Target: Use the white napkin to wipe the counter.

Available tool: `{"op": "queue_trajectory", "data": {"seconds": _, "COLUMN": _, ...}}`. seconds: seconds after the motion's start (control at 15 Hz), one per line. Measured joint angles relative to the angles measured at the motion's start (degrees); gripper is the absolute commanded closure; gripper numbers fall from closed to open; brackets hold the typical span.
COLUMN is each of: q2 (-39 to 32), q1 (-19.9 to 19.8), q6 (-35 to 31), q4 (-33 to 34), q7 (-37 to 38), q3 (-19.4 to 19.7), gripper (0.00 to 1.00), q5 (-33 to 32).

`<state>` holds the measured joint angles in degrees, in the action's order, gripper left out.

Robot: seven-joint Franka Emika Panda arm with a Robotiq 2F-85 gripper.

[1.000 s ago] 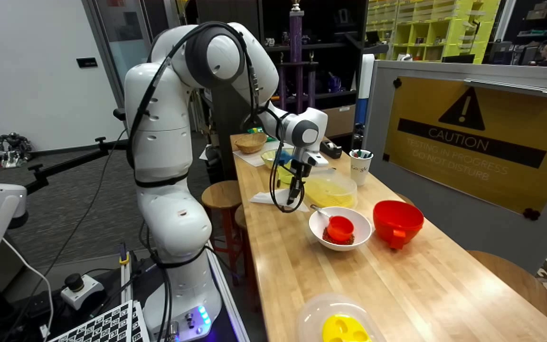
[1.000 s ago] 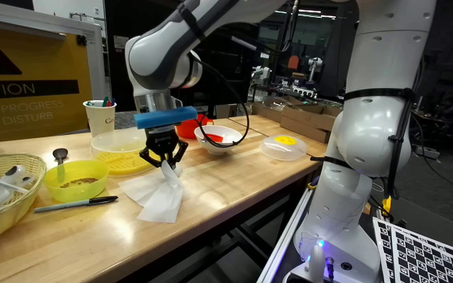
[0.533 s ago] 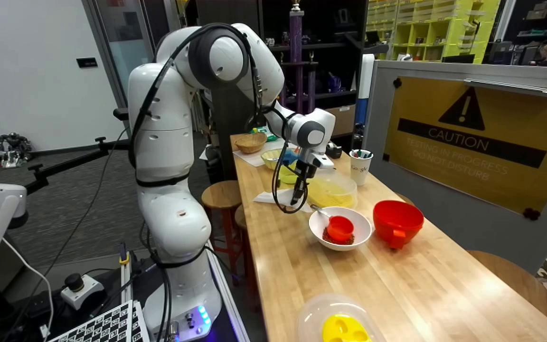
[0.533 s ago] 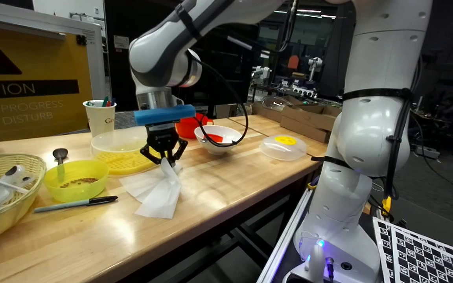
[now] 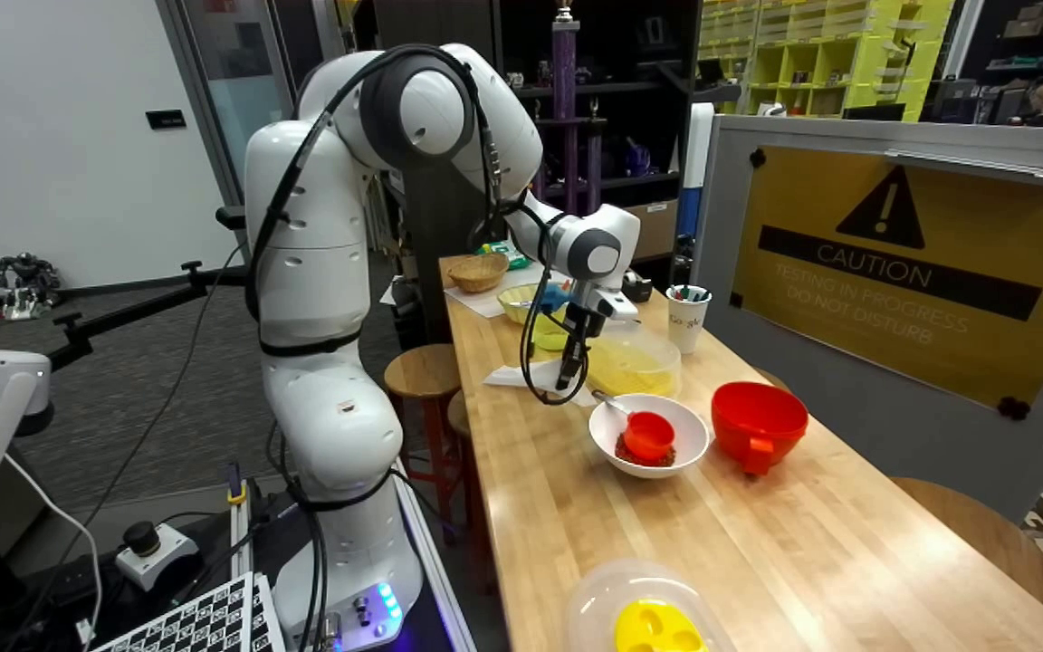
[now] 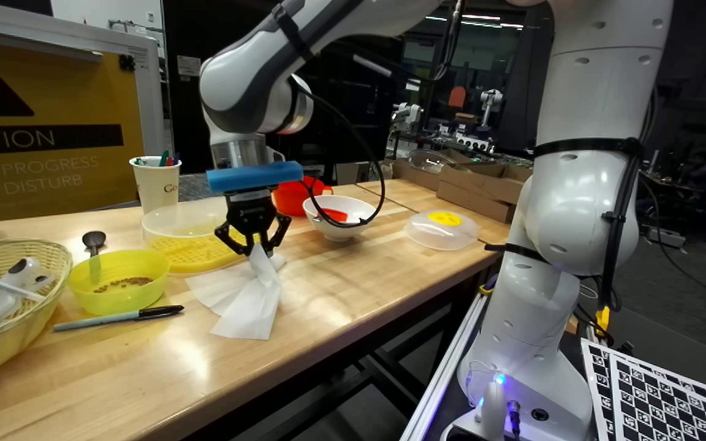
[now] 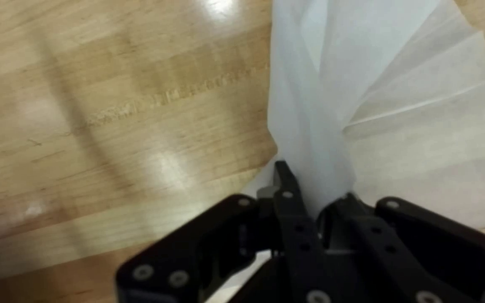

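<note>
Bench [image 5: 802, 530] carries white napkin [image 6: 249, 309] near robot-side long edge; napkin slid slightly inward, then stopped, so wiping stroke is prob. paused or done. Fingers [image 7: 286, 185] pinch napkin's gathered end; more wiping seems poss. w/o regrasp.

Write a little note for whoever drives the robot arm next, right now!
Gripper: the black two-fingered gripper is low, jaws close together with part of the crumpled white paper napkin between them; I can't tell whether they pinch it.
Things: the rest of the napkin spreads over the long, pale wooden counter, near a grey marker with a black cap.
Done: napkin on the counter, at the jaws; whether any wiping is done doesn't show.
Left: I'd check the grip, then probably wipe, keeping off the marker.
</note>
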<state>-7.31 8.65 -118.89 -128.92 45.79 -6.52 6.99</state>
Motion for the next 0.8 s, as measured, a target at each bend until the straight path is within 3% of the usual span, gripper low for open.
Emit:
{"op": "queue_trajectory", "data": {"seconds": 0.53, "q2": 1.1, "q1": 0.3, "q6": 0.0, "q4": 0.2, "q7": 0.0, "q3": -0.2, "gripper": 0.02, "q5": 0.0}}
{"op": "queue_trajectory", "data": {"seconds": 0.8, "q2": 3.2, "q1": 0.3, "q6": 0.1, "q4": -0.1, "q7": 0.0, "q3": -0.3, "gripper": 0.00, "q5": 0.0}}
